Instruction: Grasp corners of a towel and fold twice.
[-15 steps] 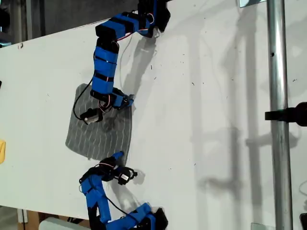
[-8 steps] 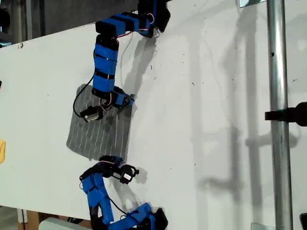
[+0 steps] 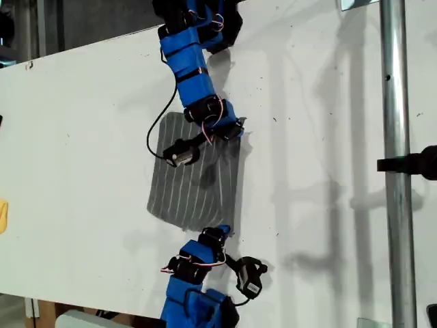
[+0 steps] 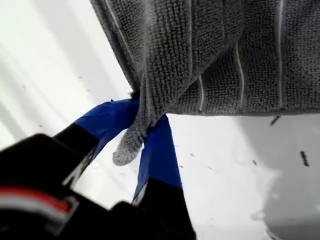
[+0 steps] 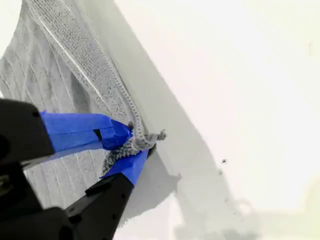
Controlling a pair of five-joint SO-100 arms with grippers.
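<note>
The grey striped towel [image 3: 194,181] lies spread on the white table [image 3: 321,225]. In the exterior view, the arm reaching down from the top is my first arm, and my first gripper [image 3: 231,128] is shut on the towel's upper right corner. In the first wrist view my first gripper [image 4: 137,132] has its blue fingers pinching a bunched corner [image 4: 127,147] of the towel [image 4: 225,50]. From the bottom of the exterior view, my second gripper [image 3: 222,232] is shut on the lower right corner. In the second wrist view my second gripper [image 5: 132,142] holds the corner [image 5: 150,137], and the towel [image 5: 45,75] stretches away from it.
A metal pole [image 3: 396,137] with a black clamp [image 3: 410,164] crosses the exterior view's right side. A yellow object [image 3: 3,215] sits at that view's left edge. The table's edge runs along the top left of the exterior view.
Both arms have swung toward the exterior view's right, dragging the towel with them by its two corners. The second gripper has closed onto its corner.
</note>
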